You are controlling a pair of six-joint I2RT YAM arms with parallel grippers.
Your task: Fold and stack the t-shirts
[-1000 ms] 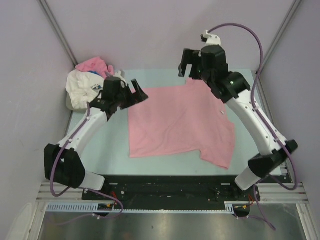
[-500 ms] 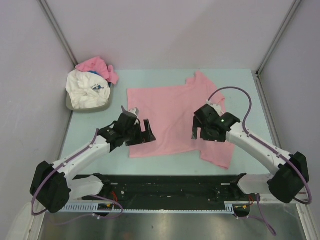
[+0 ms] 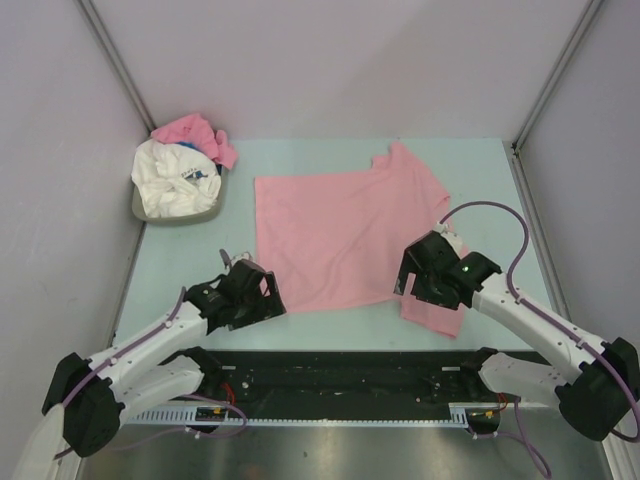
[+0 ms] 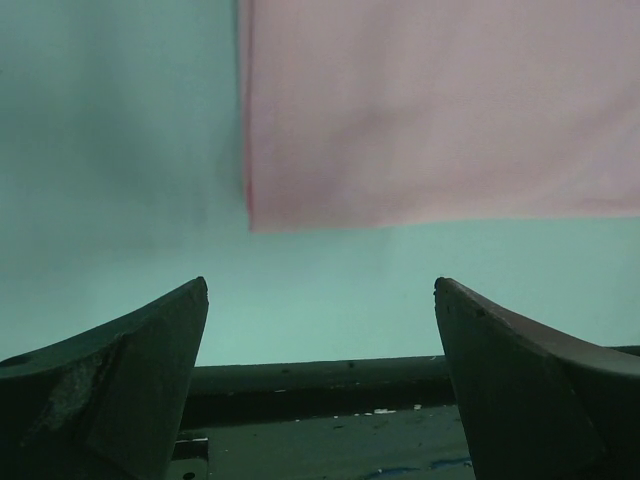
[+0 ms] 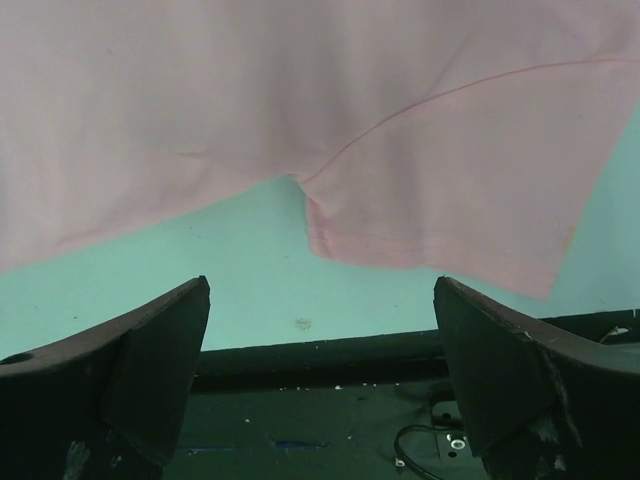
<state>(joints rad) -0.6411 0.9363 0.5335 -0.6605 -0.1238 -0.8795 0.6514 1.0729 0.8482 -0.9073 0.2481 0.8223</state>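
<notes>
Left claw, right claw (both agape) retreated to pink t-shirt edge.

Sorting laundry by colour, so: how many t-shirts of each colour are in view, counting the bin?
Pink: 2, the spread pink t-shirt and the crumpled pink t-shirt in the bin.
White: 1, the white t-shirt in that bin.
Total: 3 t-shirts.
</notes>
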